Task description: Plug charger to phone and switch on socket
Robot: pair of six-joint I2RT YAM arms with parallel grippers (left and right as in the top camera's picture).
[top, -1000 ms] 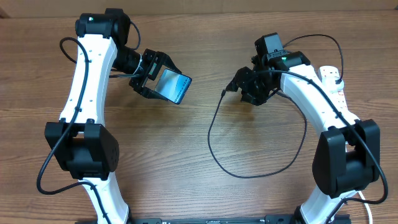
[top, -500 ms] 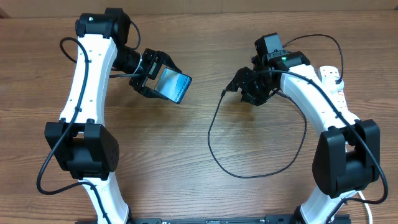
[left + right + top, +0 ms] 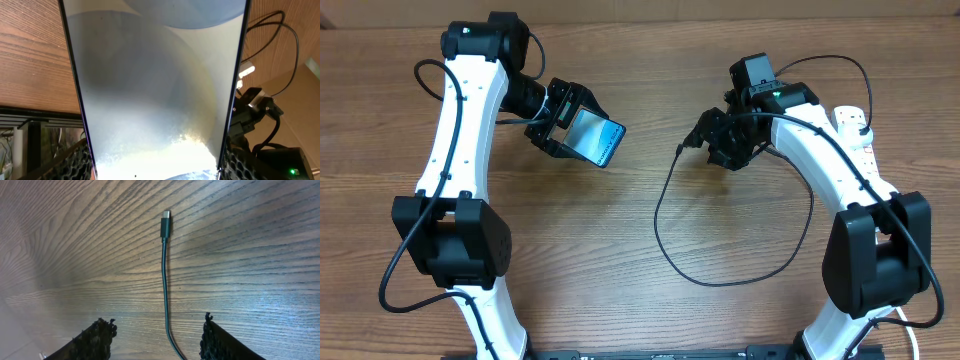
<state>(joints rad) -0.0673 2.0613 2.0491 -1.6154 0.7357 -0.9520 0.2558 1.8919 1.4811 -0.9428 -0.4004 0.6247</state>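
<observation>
Looking down from overhead, the phone point(image 3: 600, 140) is lifted off the wooden worktop point(image 3: 620, 250) at the upper left, pinched across its long edges by the left end effector point(image 3: 570, 125). It sits tilted, with its long axis slanting from the wrist toward the lower right and its free end aimed at the right arm. From above, its screen glows light blue. The left wrist view shows only a pale, glossy sheet of glare in a thin dark frame, with a textured black pad point(image 3: 75, 162) at each lower edge. The charger point(image 3: 658, 225) loops across the worktop as a thin black cable. The right wrist view shows its small rectangular connector point(image 3: 165, 222) lying flat on the grain and pointing away from the camera. The right end effector point(image 3: 157, 322) is spread above it, with the cable running between the pads and touching neither. The white socket point(image 3: 853, 120) lies at the far right, partly hidden by that arm.
</observation>
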